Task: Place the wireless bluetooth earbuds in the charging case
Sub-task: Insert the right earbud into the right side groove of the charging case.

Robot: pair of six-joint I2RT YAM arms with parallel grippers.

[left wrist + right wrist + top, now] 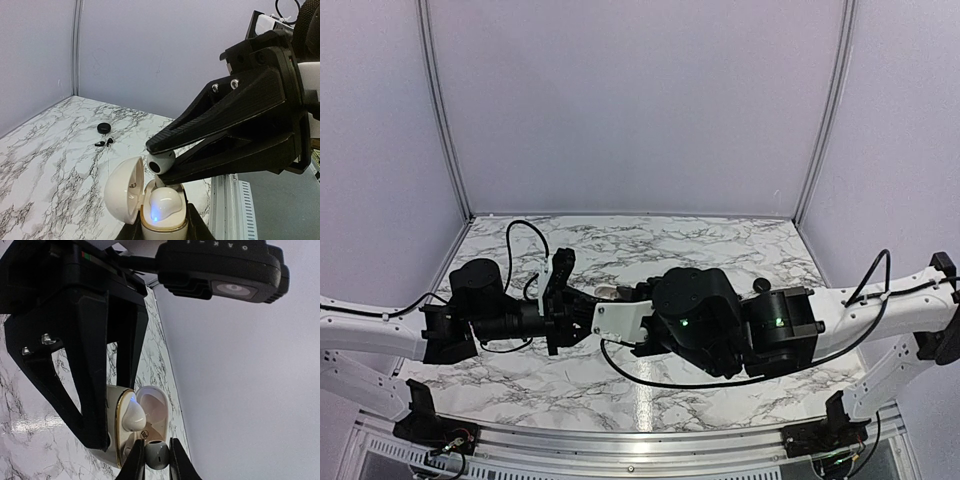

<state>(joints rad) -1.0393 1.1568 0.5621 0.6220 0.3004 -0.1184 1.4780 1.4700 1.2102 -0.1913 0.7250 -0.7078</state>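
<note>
My left gripper is shut on the base of the cream-white charging case, which it holds upright with the lid swung open to the left. One white earbud sits in the case with a blue light glowing on it. My right gripper is shut on a second white earbud just above the back of the open case, its stem pointing down into it. In the right wrist view this gripper pinches that earbud beside the case. In the top view both grippers meet mid-table.
A black round puck and two tiny black pieces lie on the marble table farther off. The table's metal front rail runs beside the case. Grey walls enclose the back and sides.
</note>
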